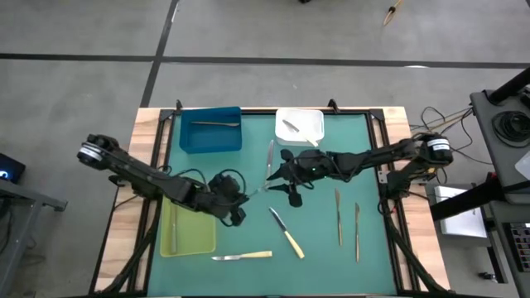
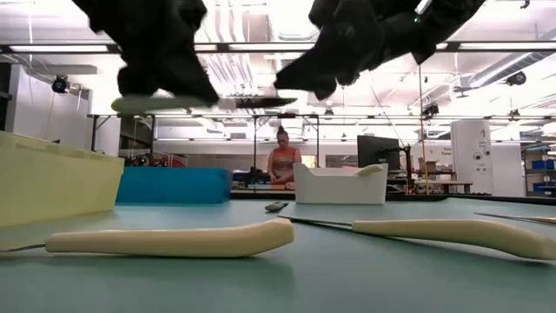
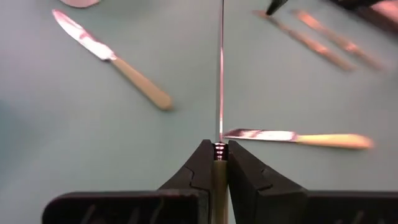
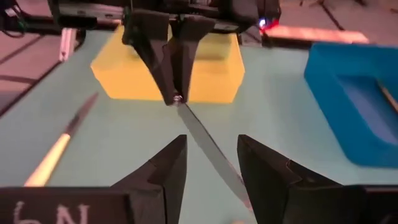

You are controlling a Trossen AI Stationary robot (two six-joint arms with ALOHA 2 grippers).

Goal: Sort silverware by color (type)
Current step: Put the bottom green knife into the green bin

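My left gripper [image 3: 219,149] is shut on a knife with a pale handle, held above the middle of the green mat [image 1: 323,248]. The knife's blade [image 4: 208,149] points at my right gripper [image 4: 211,142]. That gripper is open, and its fingers stand on either side of the blade without touching it. In the low view the knife [image 2: 204,103] hangs level under both grippers. Two more pale-handled knives [image 1: 286,232] [image 1: 242,257] lie flat on the mat. One grey utensil and two bronze ones lie flat there too. My left gripper pinches the knife between its two fingers where the pale handle meets the blade [image 3: 219,151]. The handle runs back between the fingers and the blade sticks out ahead, edge-on. The fingers slant down from the table's left. The knife is lifted clear and about level.
A blue tray [image 1: 211,130] and a white tray [image 1: 300,126] stand at the far edge, each with a utensil in it. A yellow-green tray [image 1: 189,228] sits at the near left under my left arm. A person shows in the room beyond the table.
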